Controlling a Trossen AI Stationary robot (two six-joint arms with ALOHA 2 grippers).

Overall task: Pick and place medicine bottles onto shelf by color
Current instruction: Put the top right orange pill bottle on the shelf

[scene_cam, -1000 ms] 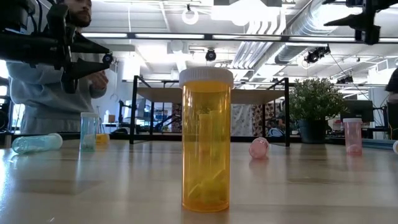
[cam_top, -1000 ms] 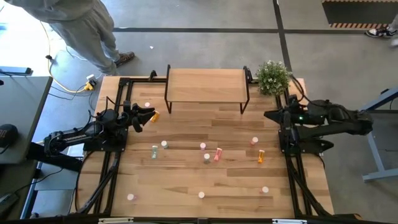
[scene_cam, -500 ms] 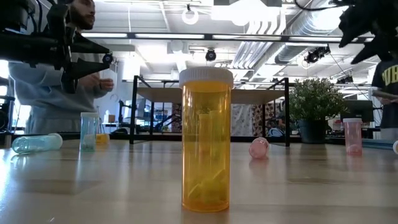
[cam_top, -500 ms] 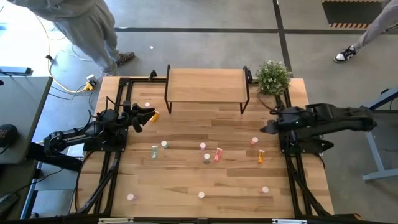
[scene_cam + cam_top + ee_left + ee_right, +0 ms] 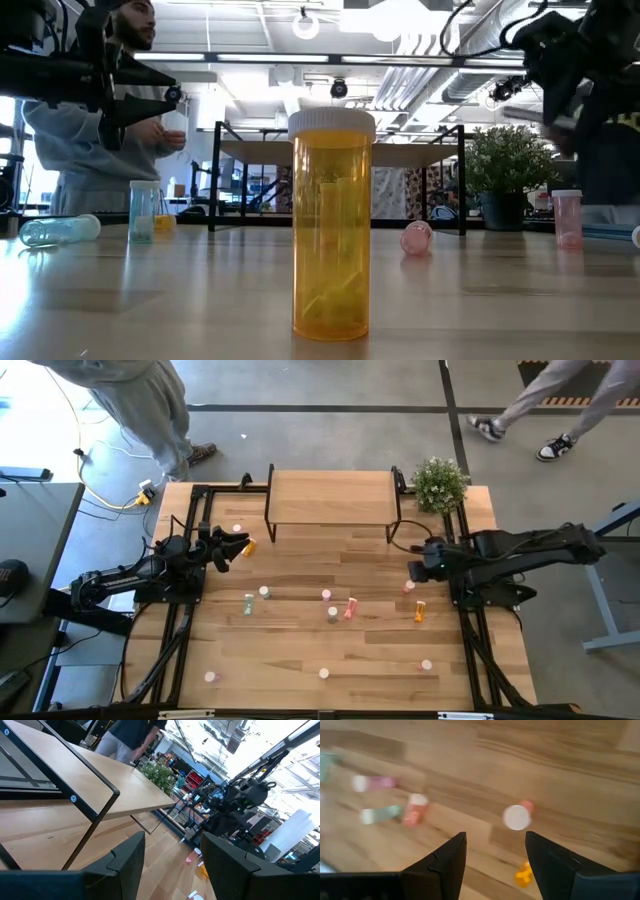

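Note:
Several small white-capped medicine bottles stand or lie on the wooden tabletop: a red-pink one [image 5: 408, 587], an orange one [image 5: 419, 611], a red-pink one [image 5: 350, 608], a pale green one [image 5: 248, 603]. One orange bottle [image 5: 332, 225] stands upright close to the low camera. The light-wood shelf [image 5: 330, 498] stands on black legs at the far middle with nothing on it. My right gripper [image 5: 412, 570] hangs open, tipped downward, just above the red-pink bottle [image 5: 516, 816] at the right. My left gripper [image 5: 245, 543] waits open and level at the left, beside an orange bottle [image 5: 249, 546].
A potted plant [image 5: 438, 482] stands at the shelf's right end. More bottles stand near the front edge [image 5: 324, 673] and at the far left [image 5: 237, 528]. People walk on the floor beyond the far edge, and one [image 5: 90, 150] stands at the table's far left corner.
My right gripper has swung out from its rest at the right edge toward the table's middle and sunk, tipping from level to pointing steeply down over the red-pink bottle. Its fingers stay apart. No bottle has moved.

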